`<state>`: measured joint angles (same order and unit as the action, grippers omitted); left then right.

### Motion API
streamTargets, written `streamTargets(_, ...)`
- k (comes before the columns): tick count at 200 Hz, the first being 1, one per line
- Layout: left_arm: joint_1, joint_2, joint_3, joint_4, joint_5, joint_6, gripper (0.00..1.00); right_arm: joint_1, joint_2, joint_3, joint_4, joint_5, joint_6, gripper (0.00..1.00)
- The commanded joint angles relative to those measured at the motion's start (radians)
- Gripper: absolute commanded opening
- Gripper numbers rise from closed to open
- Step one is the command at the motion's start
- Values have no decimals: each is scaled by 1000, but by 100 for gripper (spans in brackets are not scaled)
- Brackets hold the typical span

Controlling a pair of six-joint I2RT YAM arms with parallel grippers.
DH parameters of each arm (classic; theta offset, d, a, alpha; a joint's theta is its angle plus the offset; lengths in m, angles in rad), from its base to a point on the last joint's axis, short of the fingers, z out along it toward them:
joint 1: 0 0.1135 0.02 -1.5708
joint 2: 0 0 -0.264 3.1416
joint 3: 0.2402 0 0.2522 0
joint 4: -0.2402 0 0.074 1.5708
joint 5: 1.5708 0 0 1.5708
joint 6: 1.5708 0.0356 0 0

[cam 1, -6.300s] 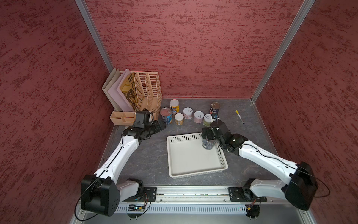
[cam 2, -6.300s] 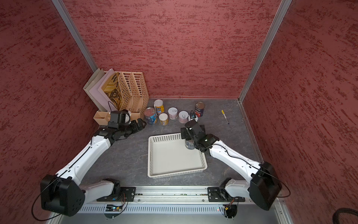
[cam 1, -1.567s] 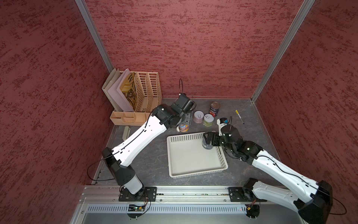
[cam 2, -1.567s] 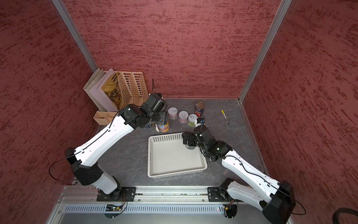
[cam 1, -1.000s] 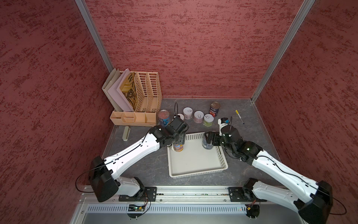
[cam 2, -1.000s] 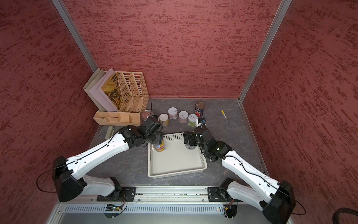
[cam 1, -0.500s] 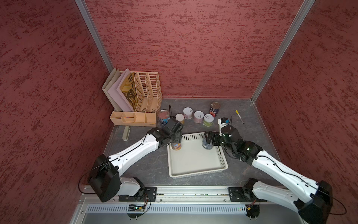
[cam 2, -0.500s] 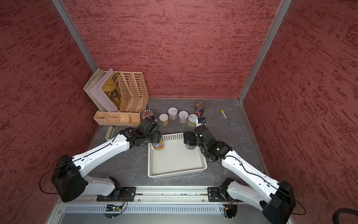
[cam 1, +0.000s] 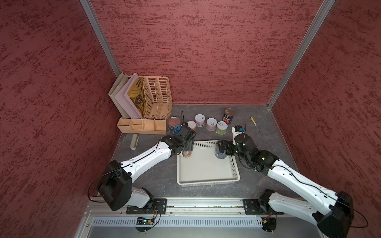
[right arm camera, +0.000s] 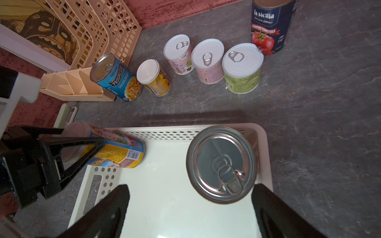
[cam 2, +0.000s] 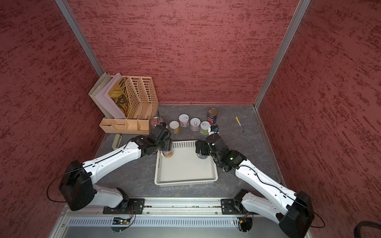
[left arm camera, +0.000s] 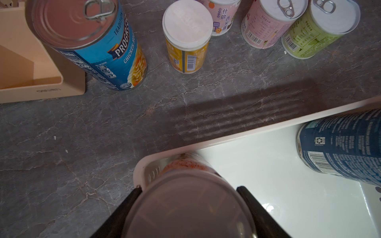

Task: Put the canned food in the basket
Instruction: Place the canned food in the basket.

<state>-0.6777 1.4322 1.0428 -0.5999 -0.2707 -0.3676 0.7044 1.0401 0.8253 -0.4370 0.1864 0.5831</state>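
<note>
Evidently the step in hand is setting down the second can. The left gripper (left arm camera: 188, 190) is pinched on the upper part of a yellow-labelled can (right arm camera: 119, 151), holding it upright in the far left corner of the white basket (cam 1: 206, 179), close against the perforated walls. The right gripper (right arm camera: 190, 190) hangs with its jaws spread wide. The dark blue can (right arm camera: 221, 162) with a silver pull-tab top stands free in the basket's far right corner, just ahead of them. The next move, I judge, calls for seating the yellow can flat, letting go, and rising straight up so the fingers do not tip it. After that, six cans (cam 1: 211, 123) wait on the table beyond the basket, the Progresso soup can (left arm camera: 92, 45) nearest the left arm. Whether the held can's base already touches the basket floor cannot be told. Its own lid hides it in the left wrist view, and both top views show the can's lower end only from above.
</note>
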Motion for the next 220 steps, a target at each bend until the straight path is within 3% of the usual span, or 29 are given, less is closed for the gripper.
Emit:
streamTargets(1,12,4,7,133,-28,28,18,-5,5,-5,20,29,-8,98)
streamTargets(55,10,42,0,149,-38,30,40,-5,-2,-10,21,52,-12,98)
streamTargets(120,7,33,-14,148,-26,17,100,-5,-7,-4,16,64,-29,98)
streamTargets(157,-6,-22,-12,146,-9,33,100,-5,-55,-18,30,42,-36,98)
streamTargets(220,-11,-259,-163,338,117,82,100,-5,-97,-28,50,202,-78,98)
